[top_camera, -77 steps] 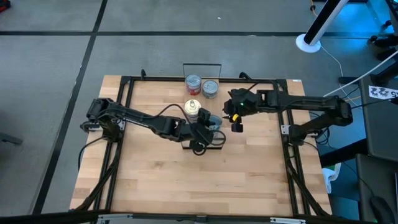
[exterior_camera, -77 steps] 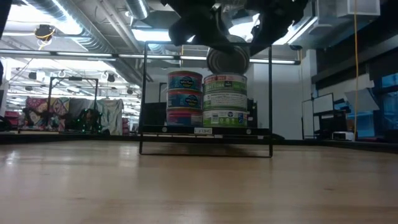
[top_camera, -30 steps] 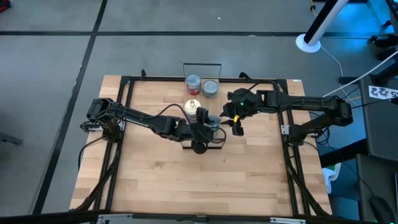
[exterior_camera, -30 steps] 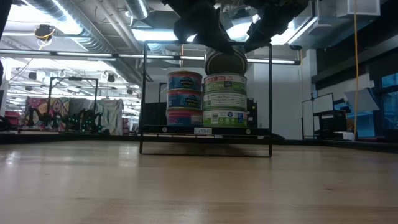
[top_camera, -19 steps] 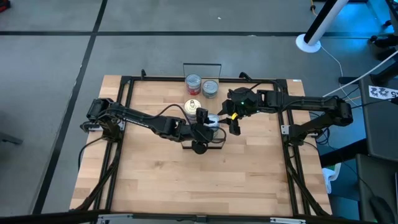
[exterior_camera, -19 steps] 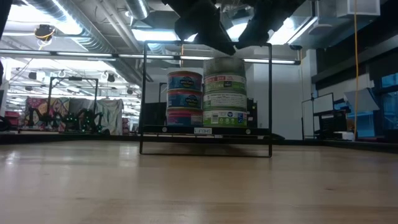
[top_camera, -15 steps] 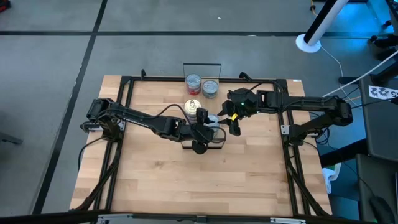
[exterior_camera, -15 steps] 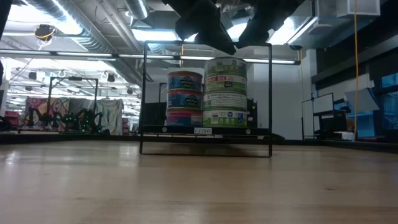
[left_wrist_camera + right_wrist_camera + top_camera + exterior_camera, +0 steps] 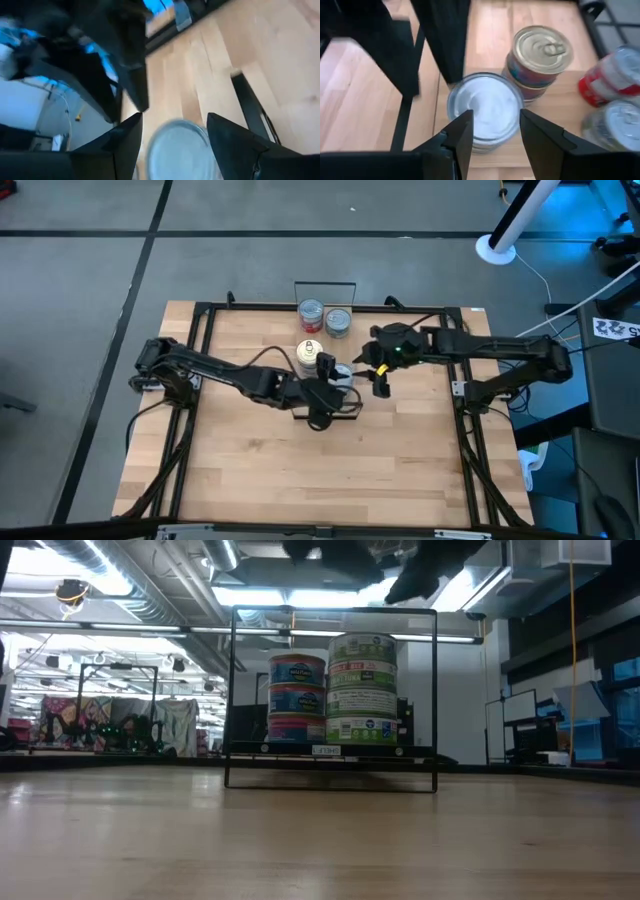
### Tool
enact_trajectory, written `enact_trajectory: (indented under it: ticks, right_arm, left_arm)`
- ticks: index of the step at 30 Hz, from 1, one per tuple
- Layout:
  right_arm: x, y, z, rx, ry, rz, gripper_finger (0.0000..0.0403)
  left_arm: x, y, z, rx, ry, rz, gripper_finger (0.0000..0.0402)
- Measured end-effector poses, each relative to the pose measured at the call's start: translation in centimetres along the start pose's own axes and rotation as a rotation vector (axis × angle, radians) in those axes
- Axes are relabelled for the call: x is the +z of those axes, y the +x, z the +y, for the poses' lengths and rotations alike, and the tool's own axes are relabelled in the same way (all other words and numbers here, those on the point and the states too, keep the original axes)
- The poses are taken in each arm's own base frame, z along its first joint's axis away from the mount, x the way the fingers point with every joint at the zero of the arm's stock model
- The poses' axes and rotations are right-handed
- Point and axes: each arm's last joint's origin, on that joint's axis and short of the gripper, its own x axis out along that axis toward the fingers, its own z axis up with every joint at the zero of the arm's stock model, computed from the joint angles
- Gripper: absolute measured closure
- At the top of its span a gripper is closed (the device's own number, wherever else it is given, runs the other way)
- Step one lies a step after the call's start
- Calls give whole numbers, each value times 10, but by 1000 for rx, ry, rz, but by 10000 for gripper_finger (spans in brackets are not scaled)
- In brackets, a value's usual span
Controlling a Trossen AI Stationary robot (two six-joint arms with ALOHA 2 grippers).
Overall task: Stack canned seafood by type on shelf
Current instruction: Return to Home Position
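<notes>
On the shelf (image 9: 250,750) stand two stacks of tins. The blue-labelled stack (image 9: 297,698) has a gold top (image 9: 540,50). The green-labelled stack (image 9: 362,690) has a silver top (image 9: 485,107) (image 9: 177,150). My left gripper (image 9: 174,120) (image 9: 330,380) is open above the silver-topped stack, with a finger on either side and clear of it. My right gripper (image 9: 495,114) (image 9: 378,380) is open too, just right of and above the same stack. In the low view both grippers sit higher than the top tin.
A red-labelled tin (image 9: 311,312) and a silver-topped tin (image 9: 338,322) stand near the table's far edge, in front of a black wire frame (image 9: 325,283). Black rails (image 9: 200,370) run along the table's sides. Bare wood lies on the near side of the shelf.
The tin that hung above the green-labelled stack has come down onto it and now stands as its top tin. My left gripper has let go of it and risen. My right gripper has stayed beside the stack.
</notes>
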Motion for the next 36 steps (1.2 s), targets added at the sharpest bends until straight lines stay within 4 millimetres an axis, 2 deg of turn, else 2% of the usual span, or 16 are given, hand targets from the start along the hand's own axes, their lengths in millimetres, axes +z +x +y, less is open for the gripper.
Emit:
enact_trajectory:
  ticks: [4,8,13,16,19,23,29,32,36]
  right_arm:
    - [2,-25,0,-53,-18,-54,242]
    - [1,-61,1,-120,-36,-125,242]
    - [-9,-110,3,-213,-42,-206,242]
    - [-23,-130,5,-250,-37,-241,242]
    - [-48,-136,8,-259,-25,-281,242]
    - [-88,-132,11,-332,45,-382,242]
    - [-142,-109,14,-382,152,-519,242]
    - [-160,-96,16,-349,191,-578,242]
    - [-179,-74,19,-264,210,-633,242]
  left_arm:
    - [7,-29,23,33,-40,-66,182]
    - [2,-75,55,50,-134,-98,182]
    - [-24,-142,93,45,-346,-100,182]
    - [-52,-175,101,29,-474,-96,182]
    - [-84,-194,93,-7,-556,-112,182]
    - [-126,-203,75,-2,-649,-224,182]
    - [-187,-197,42,28,-725,-411,182]
    - [-214,-193,26,26,-755,-491,182]
    - [-244,-180,4,42,-794,-515,182]
